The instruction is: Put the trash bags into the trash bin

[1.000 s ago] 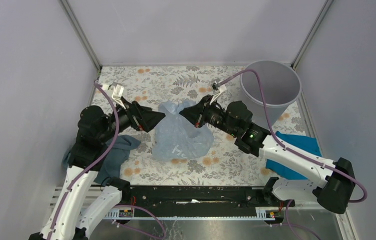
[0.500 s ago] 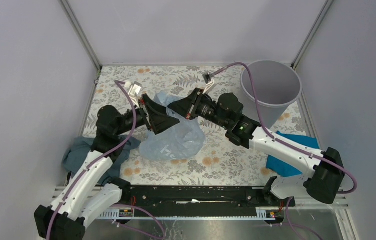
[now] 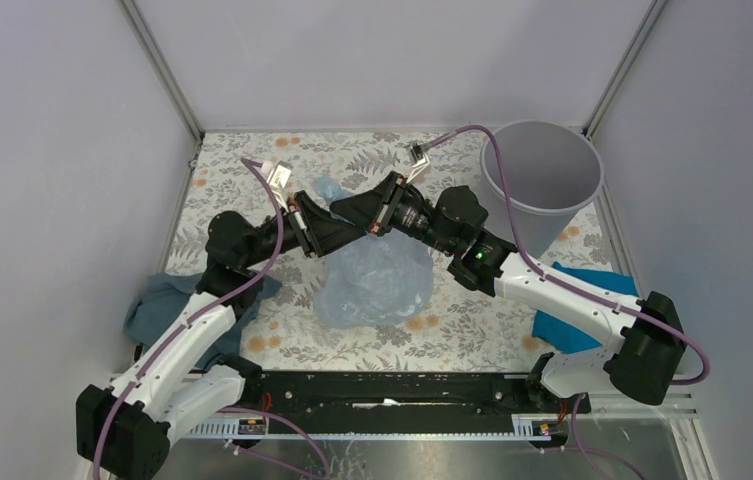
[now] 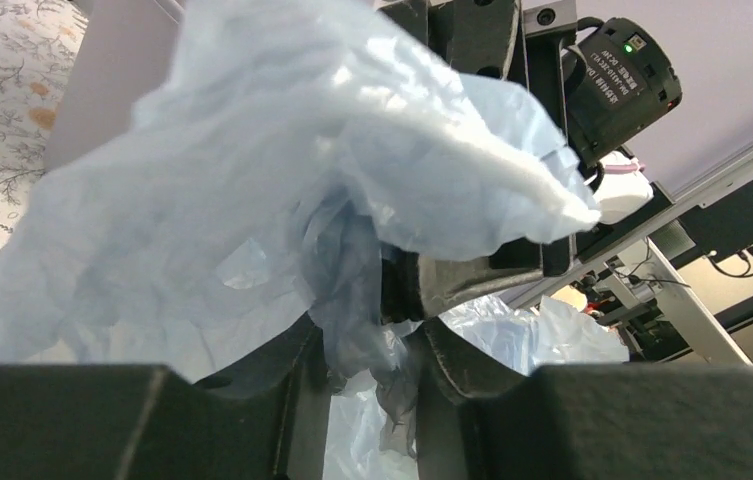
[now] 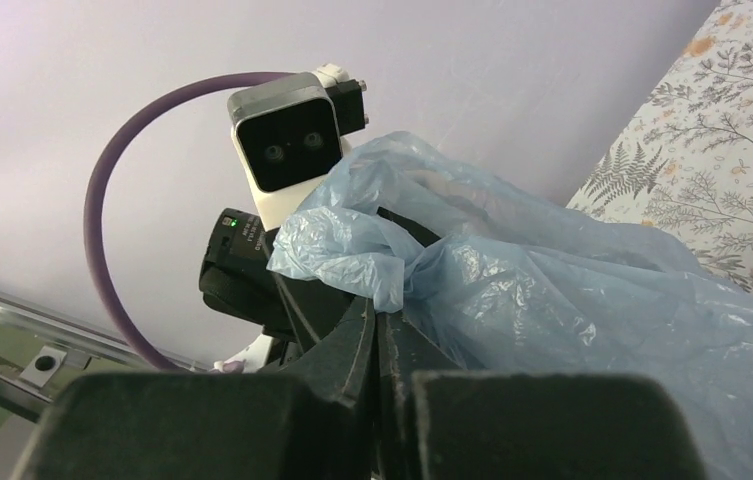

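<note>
One trash bag [image 3: 377,285], clamped by right gripper, with left gripper closing on it. One trash bin [image 3: 542,165]. Two cloths, grey cloth [image 3: 157,310] and blue cloth [image 3: 592,285], each partly hidden under arms.

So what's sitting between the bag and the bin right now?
In the top view, only the right arm and its purple cable cross between the trash bag and the trash bin; the floral table there is otherwise bare.
</note>
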Available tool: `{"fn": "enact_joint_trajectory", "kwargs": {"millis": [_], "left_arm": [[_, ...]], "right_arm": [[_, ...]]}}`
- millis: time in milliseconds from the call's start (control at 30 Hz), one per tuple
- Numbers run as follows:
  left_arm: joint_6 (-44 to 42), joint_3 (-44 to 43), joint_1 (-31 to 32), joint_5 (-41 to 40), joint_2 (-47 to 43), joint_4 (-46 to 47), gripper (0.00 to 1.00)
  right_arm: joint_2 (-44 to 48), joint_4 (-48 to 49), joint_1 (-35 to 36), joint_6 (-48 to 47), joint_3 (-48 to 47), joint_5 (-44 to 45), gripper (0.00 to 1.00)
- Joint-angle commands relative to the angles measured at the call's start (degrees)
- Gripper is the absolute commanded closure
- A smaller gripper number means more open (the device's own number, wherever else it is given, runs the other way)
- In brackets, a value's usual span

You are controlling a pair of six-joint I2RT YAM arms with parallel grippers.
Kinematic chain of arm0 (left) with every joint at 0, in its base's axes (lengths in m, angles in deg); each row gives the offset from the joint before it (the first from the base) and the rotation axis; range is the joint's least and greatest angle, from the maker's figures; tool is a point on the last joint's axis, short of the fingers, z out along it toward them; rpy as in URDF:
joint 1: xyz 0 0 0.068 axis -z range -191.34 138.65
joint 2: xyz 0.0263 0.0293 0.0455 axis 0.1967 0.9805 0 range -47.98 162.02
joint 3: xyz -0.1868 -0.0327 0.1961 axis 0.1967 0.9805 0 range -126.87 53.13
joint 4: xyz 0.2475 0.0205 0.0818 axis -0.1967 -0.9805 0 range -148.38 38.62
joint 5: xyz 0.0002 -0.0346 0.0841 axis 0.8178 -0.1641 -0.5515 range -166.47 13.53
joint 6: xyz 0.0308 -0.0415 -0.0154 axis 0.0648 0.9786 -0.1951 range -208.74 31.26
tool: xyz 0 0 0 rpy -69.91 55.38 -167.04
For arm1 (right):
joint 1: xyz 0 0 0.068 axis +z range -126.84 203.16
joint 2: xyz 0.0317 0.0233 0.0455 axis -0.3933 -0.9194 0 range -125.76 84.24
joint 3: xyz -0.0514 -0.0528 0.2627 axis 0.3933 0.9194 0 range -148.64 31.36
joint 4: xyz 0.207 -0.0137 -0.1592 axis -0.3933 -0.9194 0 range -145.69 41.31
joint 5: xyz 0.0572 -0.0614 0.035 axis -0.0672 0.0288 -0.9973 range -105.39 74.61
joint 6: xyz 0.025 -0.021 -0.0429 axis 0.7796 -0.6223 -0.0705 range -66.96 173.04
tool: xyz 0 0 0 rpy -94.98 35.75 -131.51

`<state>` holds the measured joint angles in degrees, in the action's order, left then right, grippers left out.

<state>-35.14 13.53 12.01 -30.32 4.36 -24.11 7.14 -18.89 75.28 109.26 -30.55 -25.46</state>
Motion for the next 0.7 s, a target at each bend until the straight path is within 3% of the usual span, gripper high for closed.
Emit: {"fn": "enact_joint_trajectory", "kwargs": {"millis": [0, 100, 233, 433, 533, 667], "left_arm": [[-0.3, 0.4, 0.2, -0.5, -0.8, 4.2, 0.73], [-2.4, -0.6, 0.2, -2.1, -1.1, 0.4, 0.9], [-10.0, -3.5, 0.2, -7.4, -2.2, -11.8, 1.0], [-21.3, -6.8, 0.2, -20.6, -4.5, -30.5, 1.0], [-24.4, -7.2, 0.2, -24.6, -5.5, -35.1, 1.0], [-26.9, -6.3, 0.2, -25.2, -7.2, -36.1, 1.0]], "right_arm": [[0.5, 4.1, 0.0, 1.3, -0.7, -0.8, 0.95], [1.0, 2.3, 0.1, -0.2, -0.8, -0.9, 0.84], [4.2, -7.1, 0.0, -9.6, -1.1, 1.3, 0.51], [11.2, -23.1, 0.0, -23.6, 1.1, 9.7, 0.21], [13.6, -35.3, 0.0, -33.1, -0.8, 15.9, 0.1], [12.7, -57.2, 0.0, -43.3, -8.1, 32.8, 0.09]]}}
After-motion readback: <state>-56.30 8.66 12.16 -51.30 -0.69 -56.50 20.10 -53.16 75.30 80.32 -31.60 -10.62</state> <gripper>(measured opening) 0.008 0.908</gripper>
